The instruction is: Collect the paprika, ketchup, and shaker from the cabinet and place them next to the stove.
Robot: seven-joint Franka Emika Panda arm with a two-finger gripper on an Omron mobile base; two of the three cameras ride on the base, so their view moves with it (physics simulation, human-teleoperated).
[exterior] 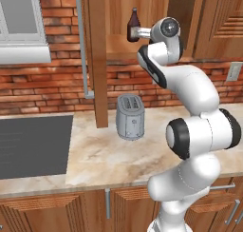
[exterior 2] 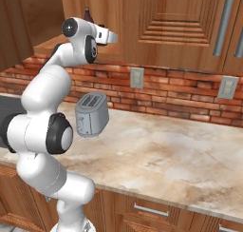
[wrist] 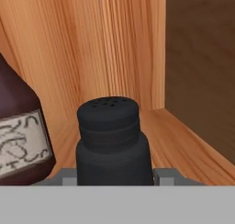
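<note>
Inside the cabinet (wrist: 119, 44) the small black shaker (wrist: 112, 140) stands on the wooden shelf, close in front of the hand camera. My gripper (wrist: 114, 175) has a fingertip pressed against each side of its base. Just left of it stands the ketchup (wrist: 18, 126), a dark bottle with a white label, also seen on the shelf as ketchup (exterior: 134, 23) beside my hand (exterior: 142, 33). The paprika is out of view. The stove (exterior: 33, 145) lies at the left end of the counter.
A grey toaster (exterior: 130, 116) stands on the marble counter (exterior: 109, 159) below the cabinet. The open cabinet door (exterior: 97, 60) hangs edge-on left of my arm. Closed panelled doors (exterior 2: 175, 22) and wall outlets (exterior 2: 136, 77) are to the right.
</note>
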